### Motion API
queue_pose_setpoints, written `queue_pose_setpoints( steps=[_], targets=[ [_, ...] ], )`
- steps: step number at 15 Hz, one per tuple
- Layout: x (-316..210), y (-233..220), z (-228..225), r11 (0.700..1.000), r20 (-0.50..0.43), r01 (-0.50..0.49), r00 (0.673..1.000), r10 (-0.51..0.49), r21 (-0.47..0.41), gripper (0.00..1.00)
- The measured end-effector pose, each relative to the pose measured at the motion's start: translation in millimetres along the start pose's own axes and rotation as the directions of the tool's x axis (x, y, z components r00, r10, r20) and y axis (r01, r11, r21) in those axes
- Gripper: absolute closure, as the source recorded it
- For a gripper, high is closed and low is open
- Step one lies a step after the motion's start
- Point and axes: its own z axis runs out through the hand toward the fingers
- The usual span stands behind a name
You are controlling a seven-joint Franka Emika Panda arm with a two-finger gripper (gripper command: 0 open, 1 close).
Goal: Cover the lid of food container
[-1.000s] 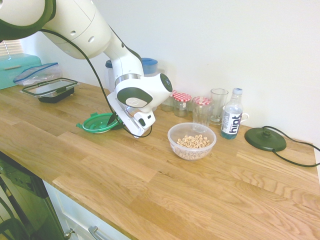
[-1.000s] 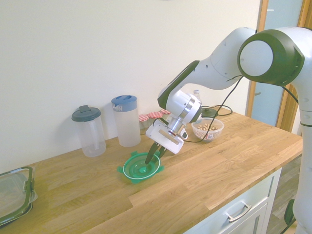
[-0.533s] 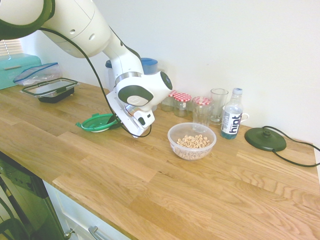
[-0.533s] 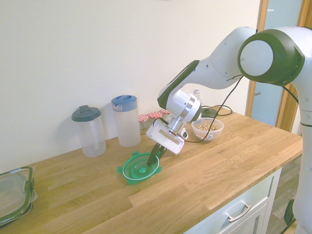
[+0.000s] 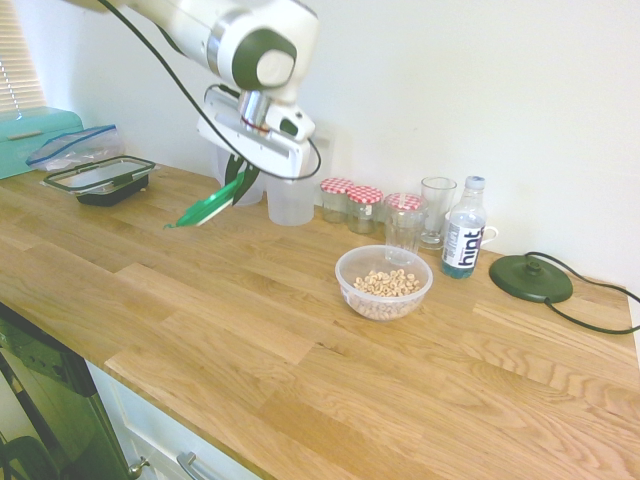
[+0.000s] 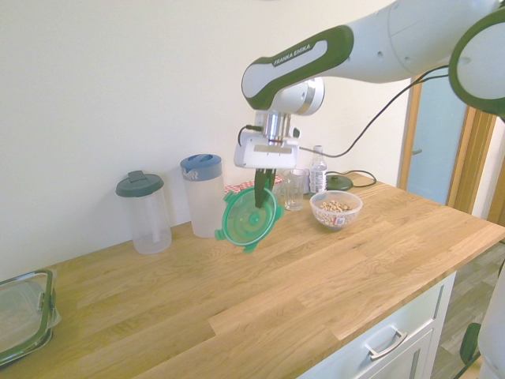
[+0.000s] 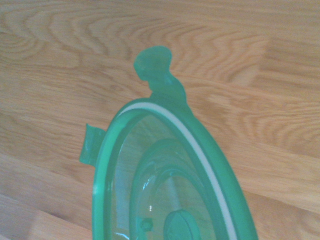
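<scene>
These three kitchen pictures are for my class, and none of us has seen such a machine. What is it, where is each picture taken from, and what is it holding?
It is a white robot arm ending in a gripper whose jaws are shut on a round green lid, hanging tilted above the wooden counter. Two pictures come from room cameras on opposite sides; the third, from a camera on the wrist, looks down past the lid. On the counter stand a clear bowl of cereal rings, jars, glasses, a water bottle and two jugs.
</scene>
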Motion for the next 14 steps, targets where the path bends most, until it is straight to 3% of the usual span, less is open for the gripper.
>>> queue_pose_setpoints(
  steps=[3, 7, 10, 14],
  targets=[
    [2.3, 18.7, -27.7, 0.987, -0.154, 0.000, 0.988, -0.025, -0.160, 1.00],
    [6.1, 27.5, -55.2, 0.935, -0.343, -0.083, 0.938, -0.043, -0.345, 1.00],
    [-1.0, 18.9, -88.1, 0.884, -0.491, -0.204, 0.871, -0.032, -0.420, 1.00],
    [15.3, 28.1, -85.3, 0.790, -0.650, -0.391, 0.760, -0.012, -0.472, 1.00]
  ],
)
